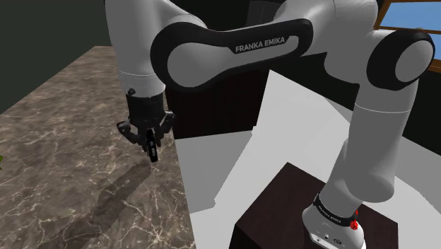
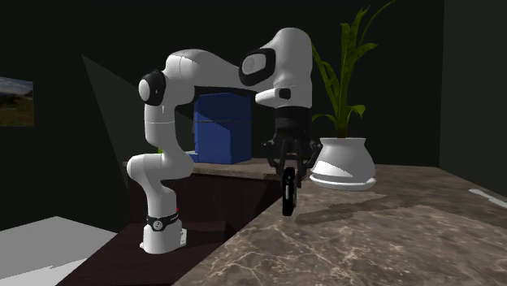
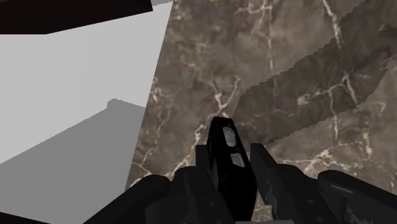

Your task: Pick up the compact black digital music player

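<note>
The black music player (image 3: pixel 227 153) is a slim dark slab with small grey buttons on its face, clasped between my two black fingers. My gripper (image 1: pixel 150 143) hangs above the brown marble counter (image 1: pixel 63 163), shut on the player (image 1: pixel 153 147), which sticks out below the fingertips. From the second exterior view the gripper (image 2: pixel 288 173) holds the player (image 2: pixel 288 195) upright, its lower end clear of the counter (image 2: pixel 366 244).
A white pot with a green plant (image 2: pixel 345 162) stands on the counter just behind the gripper. A blue box (image 2: pixel 221 128) sits behind the arm. The counter's edge (image 1: pixel 185 191) drops to a pale floor (image 1: pixel 240 148) beside the dark stand (image 1: pixel 283 212).
</note>
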### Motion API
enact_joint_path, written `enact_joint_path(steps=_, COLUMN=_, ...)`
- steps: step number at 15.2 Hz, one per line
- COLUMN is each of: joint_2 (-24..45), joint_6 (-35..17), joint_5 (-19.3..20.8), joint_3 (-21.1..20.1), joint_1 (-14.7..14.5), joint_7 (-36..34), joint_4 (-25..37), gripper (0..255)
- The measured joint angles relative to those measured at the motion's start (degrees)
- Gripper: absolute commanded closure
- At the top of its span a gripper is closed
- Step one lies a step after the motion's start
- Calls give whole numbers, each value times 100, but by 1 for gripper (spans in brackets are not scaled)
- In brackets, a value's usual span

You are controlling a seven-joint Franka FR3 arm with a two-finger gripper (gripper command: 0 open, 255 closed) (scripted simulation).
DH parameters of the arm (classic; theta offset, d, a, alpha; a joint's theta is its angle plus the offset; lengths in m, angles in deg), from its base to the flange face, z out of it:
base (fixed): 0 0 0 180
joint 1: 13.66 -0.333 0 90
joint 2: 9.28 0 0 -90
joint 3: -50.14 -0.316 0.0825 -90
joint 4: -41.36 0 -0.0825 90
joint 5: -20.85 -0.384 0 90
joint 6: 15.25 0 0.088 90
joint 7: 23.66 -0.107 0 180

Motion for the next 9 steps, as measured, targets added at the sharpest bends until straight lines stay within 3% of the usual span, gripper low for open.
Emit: enact_joint_path(steps=9, joint_2=38, joint_6=701, joint_5=0, joint_3=-28, joint_1=-83, joint_7=68, joint_4=738, gripper=255)
